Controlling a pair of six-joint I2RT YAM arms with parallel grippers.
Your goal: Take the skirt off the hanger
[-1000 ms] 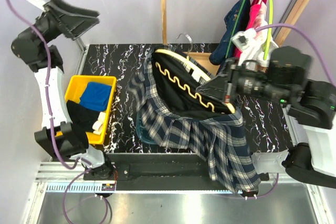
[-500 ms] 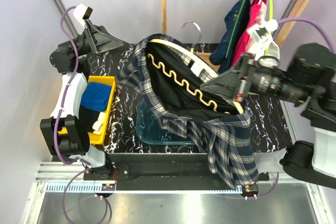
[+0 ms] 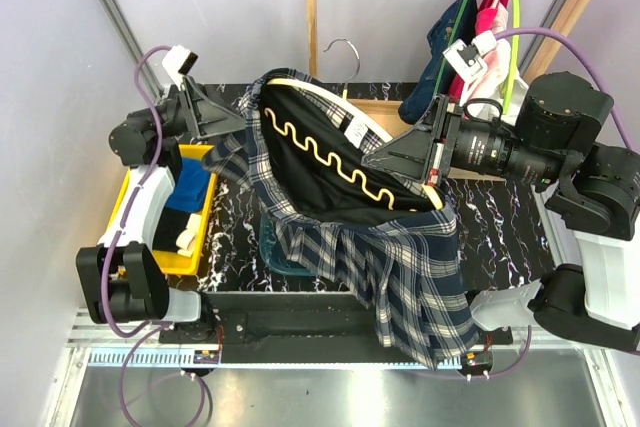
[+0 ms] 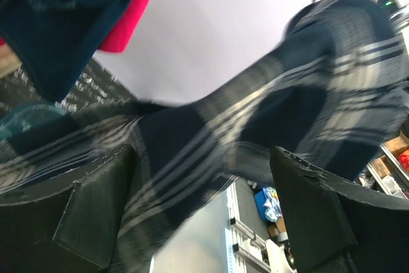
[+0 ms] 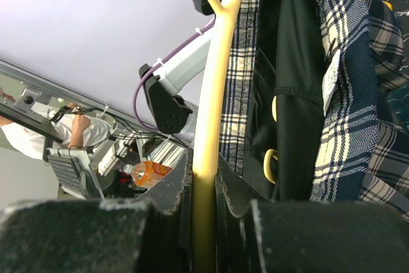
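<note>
Right pincer point(image 5: 203, 183) pinches the hanger point(image 5: 213, 81) — hold steady; left pincer point(image 4: 201, 158) (spread, skirt point(image 3: 410, 267) cloth between) should close, then pull away.

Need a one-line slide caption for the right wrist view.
Right gripper clamps the hanger on its arched top, with the skirt draped over it at right.

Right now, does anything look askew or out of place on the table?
Yes. The skirt sits crooked on the hanger, which the right pincer holds tilted above the table. Its black lining shows, and the lower cloth spills over the table's near edge. Nothing looks torn.
</note>
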